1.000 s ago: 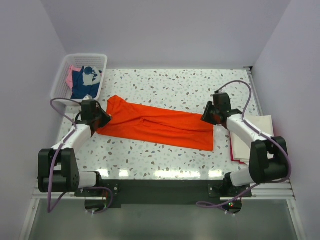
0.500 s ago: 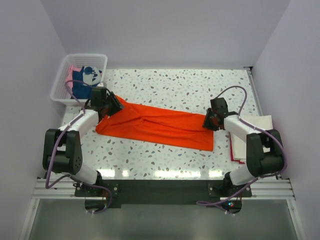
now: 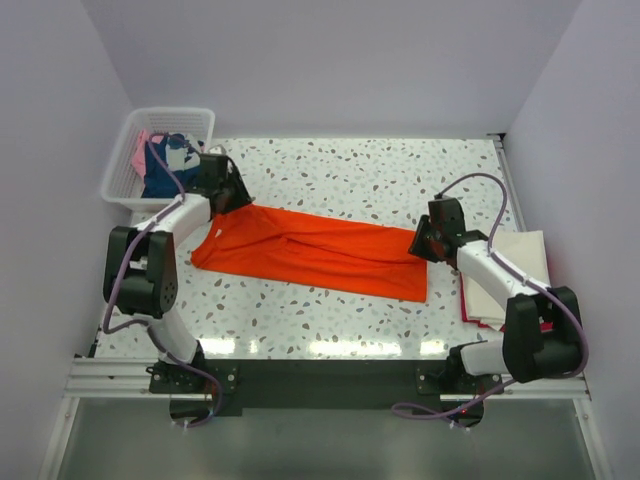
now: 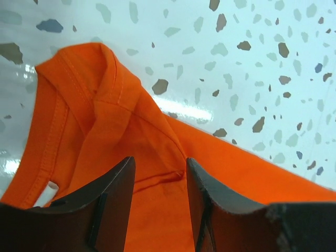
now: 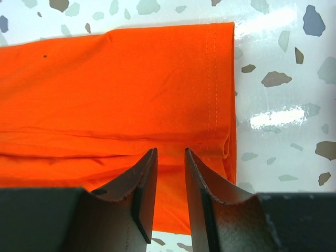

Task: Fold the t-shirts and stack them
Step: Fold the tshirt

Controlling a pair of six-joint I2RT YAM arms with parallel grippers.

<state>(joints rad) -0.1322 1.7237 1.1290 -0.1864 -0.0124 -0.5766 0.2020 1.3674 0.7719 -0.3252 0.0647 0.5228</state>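
From above, the limp bright orange cloth t-shirt [image 3: 310, 250] lies across the speckled table [image 3: 350, 165]. Left wrist: your left gripper [image 4: 159, 164] gapes over its collar [image 4: 52, 126]. Right wrist: your right gripper [image 5: 170, 153], barely parted and empty, overhangs the hem [image 5: 220, 89]; pinch there.

Shirt [image 3: 320, 252] flat on table [image 3: 400, 175], spanning both grippers. Left gripper [image 3: 238, 203] over its collar end; basket [image 3: 165, 114] behind-left of it, more shirts [image 3: 160, 170] inside. Right gripper [image 3: 418, 243] over hem end; stack [image 3: 530, 250] just right.
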